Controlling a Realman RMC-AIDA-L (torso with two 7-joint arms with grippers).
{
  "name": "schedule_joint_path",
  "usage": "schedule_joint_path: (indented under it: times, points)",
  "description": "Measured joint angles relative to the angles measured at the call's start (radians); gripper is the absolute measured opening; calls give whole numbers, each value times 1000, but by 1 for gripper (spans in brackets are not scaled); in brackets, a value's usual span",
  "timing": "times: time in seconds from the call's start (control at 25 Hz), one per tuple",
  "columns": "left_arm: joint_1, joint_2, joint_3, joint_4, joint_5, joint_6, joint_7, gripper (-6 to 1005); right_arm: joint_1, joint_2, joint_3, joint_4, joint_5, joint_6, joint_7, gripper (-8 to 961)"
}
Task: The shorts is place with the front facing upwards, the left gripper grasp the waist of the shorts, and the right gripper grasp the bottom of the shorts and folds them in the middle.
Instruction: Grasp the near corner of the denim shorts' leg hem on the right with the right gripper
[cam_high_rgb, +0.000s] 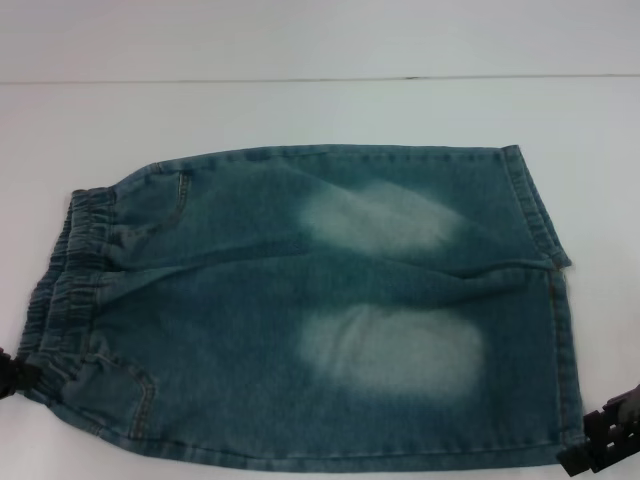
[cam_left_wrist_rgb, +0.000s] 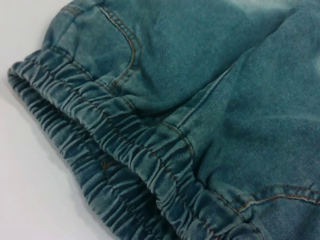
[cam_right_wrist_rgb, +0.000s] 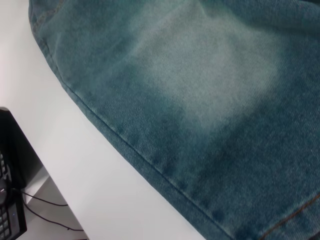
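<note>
The blue-green denim shorts lie flat on the white table with two pale bleached patches facing up. The ruffled elastic waist is at the left end; it fills the left wrist view. The straight leg hems are at the right end. My left gripper shows as a black piece at the near left, beside the waist's near corner. My right gripper shows at the near right, beside the near hem corner. The right wrist view shows the denim and a side seam. No cartoon shows.
The white table extends behind and beside the shorts. In the right wrist view the table's edge runs close to the shorts' seam, with a dark keyboard-like object and cables below it.
</note>
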Motion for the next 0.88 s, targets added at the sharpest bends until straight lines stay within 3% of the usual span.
schedule_joint_path:
  times: [0.32,0.52,0.88]
  points:
    - [0,0,0,-1,0,0,1,49,5,3,0,1,2,5,-7,828]
    - [-1,0,0,-1,1,0,2,49,8,7,-6,3,2,9,-8,596]
    - [-6,0,0,-1,2,0,3,50,11,8,-15,19,1,36,1,330]
